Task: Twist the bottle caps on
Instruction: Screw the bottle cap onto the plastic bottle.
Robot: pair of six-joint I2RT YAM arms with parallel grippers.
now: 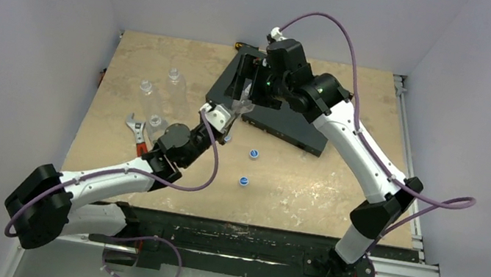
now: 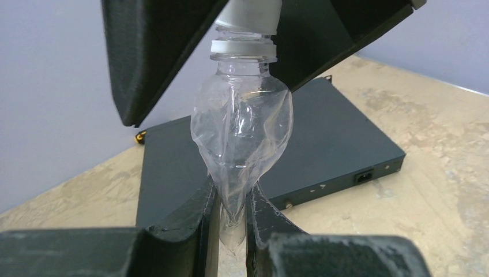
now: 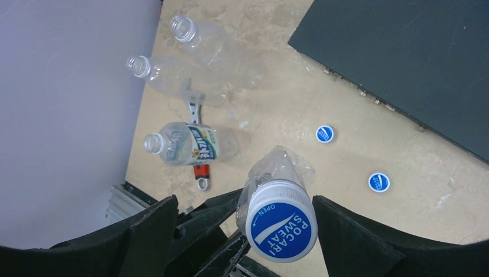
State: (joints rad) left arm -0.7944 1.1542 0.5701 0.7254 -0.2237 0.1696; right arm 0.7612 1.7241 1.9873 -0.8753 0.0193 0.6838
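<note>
At the bottom centre of the right wrist view, a blue-and-white cap (image 3: 281,229) is seen seated on the neck of a clear, crumpled bottle (image 3: 277,170). Whether it is threaded fully home cannot be told. The bottle's long axis runs from the cap straight away from this camera, down towards the table (image 3: 277,86), so the cap's face is presented square to the wrist.

The right claw (image 3: 245,199) is released: its two fingers are spread on either side of the cap and neither is seen pressing it, though the finger on the right of the frame lies just beside the rim. In the left wrist view the same fingers flare wide around the neck at the top of the frame. At the bottom centre of that view the left claw (image 2: 232,190) is clenched on the bottle's squashed lower end, which is held off the table.

A further twist is judged to need only a closing of the right fingers and a turn about this shared axis, since the cap already lies between them.

Two loose caps (image 3: 325,134) are seen on the table at right of centre, well apart from both claws and nearer the left arm. Three uncapped bottles (image 3: 167,75) lie at upper left, beside a wrench (image 3: 199,167), and a black box (image 3: 403,57) fills the upper right.
</note>
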